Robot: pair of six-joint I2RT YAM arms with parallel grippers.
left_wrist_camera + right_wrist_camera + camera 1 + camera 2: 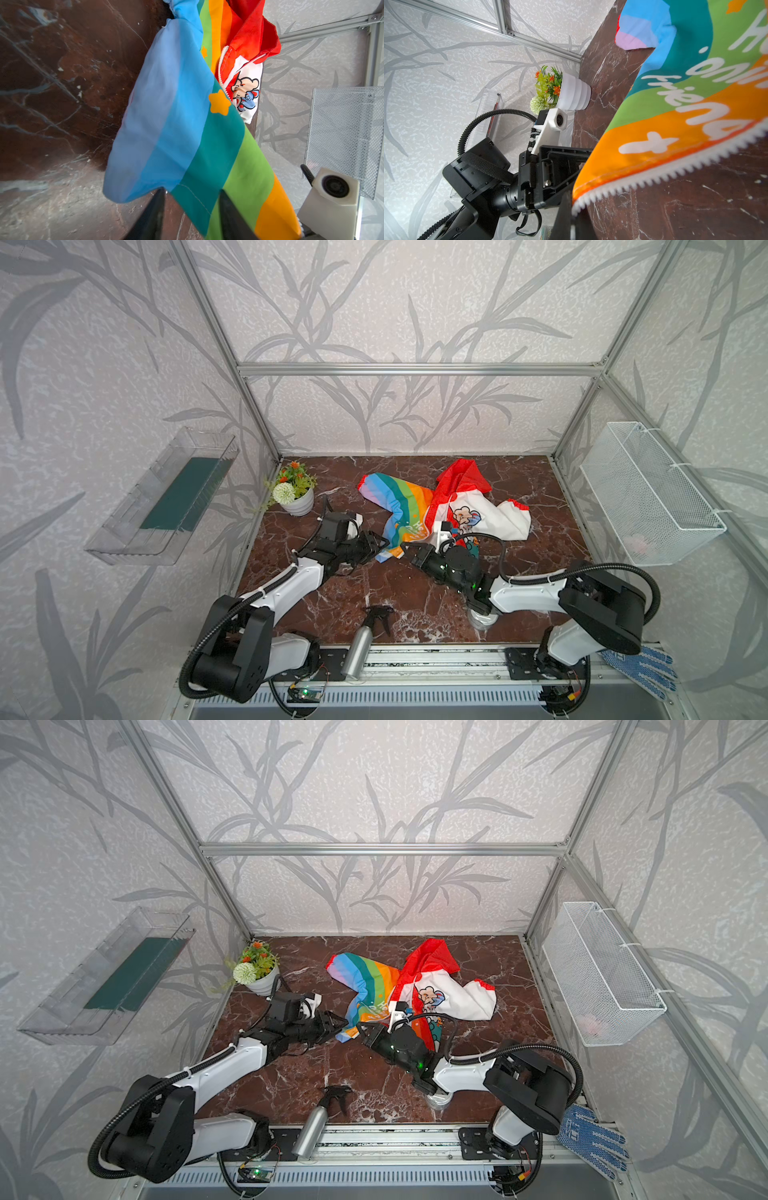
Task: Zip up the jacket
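**A:** Where is the jacket (409,497) lying?

**B:** It is lying crumpled on the marble table (374,597), to the right of the flower pot (297,504) in both top views. Its red hood (463,477) is bunching at the far side and the rainbow front is spreading toward the arms. The front is hanging open, and the zipper (675,172) is showing bare white teeth along the orange edge. So I am judging that the zipping is not yet begun.

**A:** What are the grippers doing?

**B:** The right gripper (404,548) is pinching shut on the bottom end of that zipper edge, farther from the pot than its partner. The left gripper (384,546) is sitting between pot and jacket with its fingers (154,216) standing apart. The blue-green hem (193,193) is draping across the gap, but nothing is being squeezed there.

**A:** How is the cloth going to behave?

**B:** It is looking thin, light and limp, folding wherever it is lifted. I am expecting it to slide and bunch rather than hold a line. The best hold is looking like the stiffer zipper tape near its bottom end, one gripper on each side, pulling the teeth straight.

**A:** Anything else nearby?

**B:** A spray bottle (359,649) is lying at the table's front edge, well apart from the pot.
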